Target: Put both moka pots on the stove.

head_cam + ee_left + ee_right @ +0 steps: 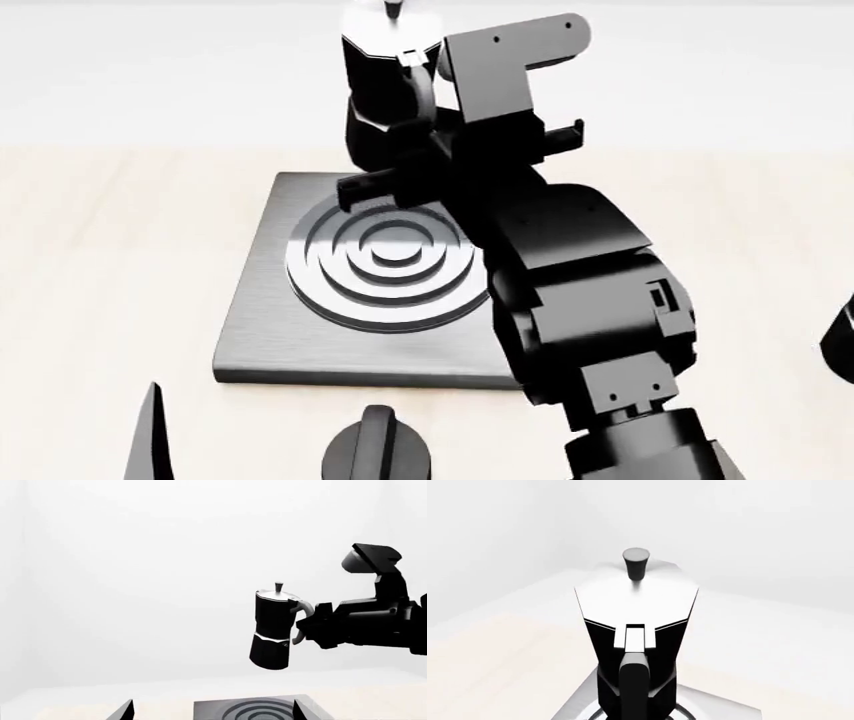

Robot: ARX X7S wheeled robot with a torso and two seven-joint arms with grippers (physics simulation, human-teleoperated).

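Gripping moka pot (272, 630) handle, right end effector (308, 625) — pot above stove (267, 320), unlabelled

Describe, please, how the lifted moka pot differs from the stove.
The moka pot is tall, narrow and glossy black with a silver lid; the stove is a wide, flat grey slab with a ring burner. The moka pot hangs in the air, slightly tilted, gripped at its handle by the right tool; the stove lies flat on the table.
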